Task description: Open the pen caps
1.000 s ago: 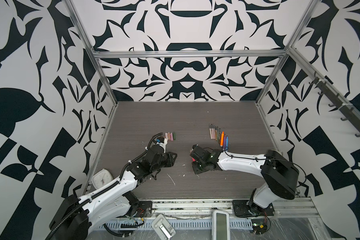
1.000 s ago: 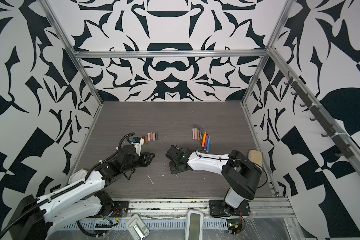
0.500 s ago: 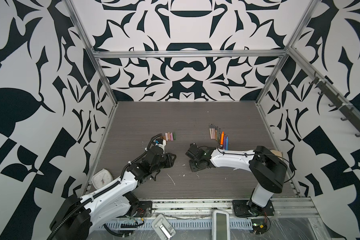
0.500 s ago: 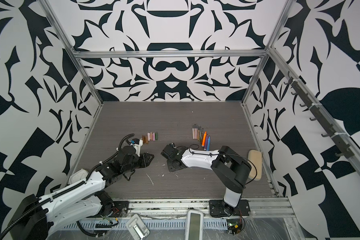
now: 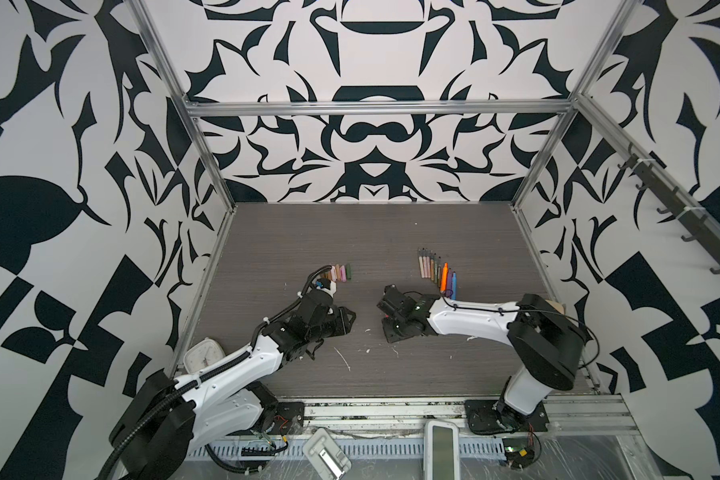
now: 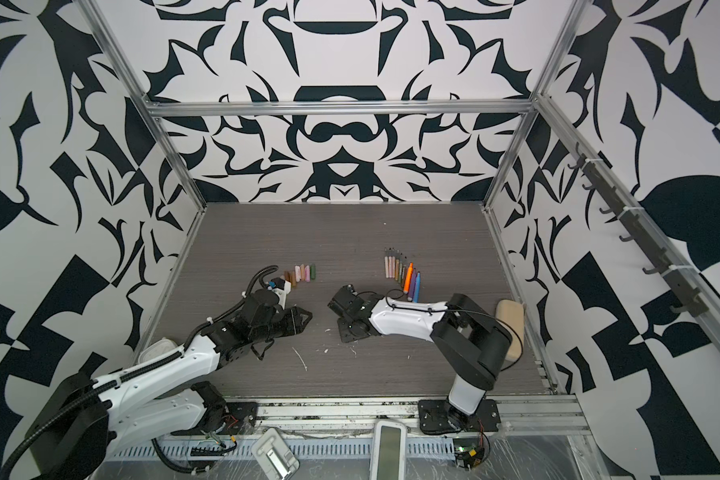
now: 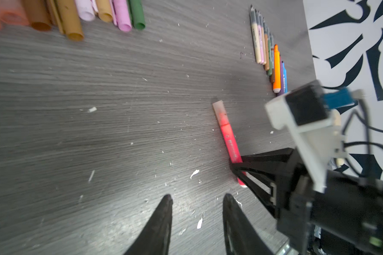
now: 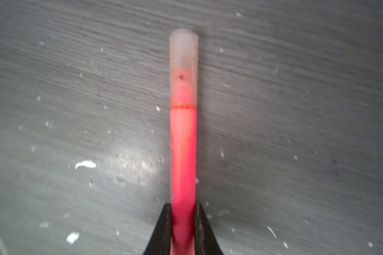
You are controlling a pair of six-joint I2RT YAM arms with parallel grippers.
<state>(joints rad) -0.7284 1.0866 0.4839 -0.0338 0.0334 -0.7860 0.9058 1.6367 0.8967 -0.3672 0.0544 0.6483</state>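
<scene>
My right gripper [image 8: 183, 209] is shut on the rear of a pink pen [image 8: 183, 154] that lies low over the table. The pen's translucent cap [image 8: 183, 66] is still on its far end. In the left wrist view the same pen [image 7: 228, 136] and cap [image 7: 219, 110] stick out of the right gripper [image 7: 239, 169]. My left gripper [image 7: 197, 198] is open and empty, a short way from the pen. In both top views the two grippers [image 5: 350, 319] [image 5: 388, 329] face each other mid-table and the pink pen is hidden. Several loose pen caps [image 5: 339, 272] lie in a row.
A row of several uncapped pens [image 5: 437, 272] lies behind the right arm, also in the left wrist view [image 7: 270, 55]. A white clock [image 5: 202, 357] sits at the front left edge and a tan block [image 6: 510, 320] at the right wall. White flecks litter the table [image 5: 308, 232].
The right gripper's jaws have closed onto the pink pen and its arm has shifted slightly. The left gripper's jaws have opened wider.
</scene>
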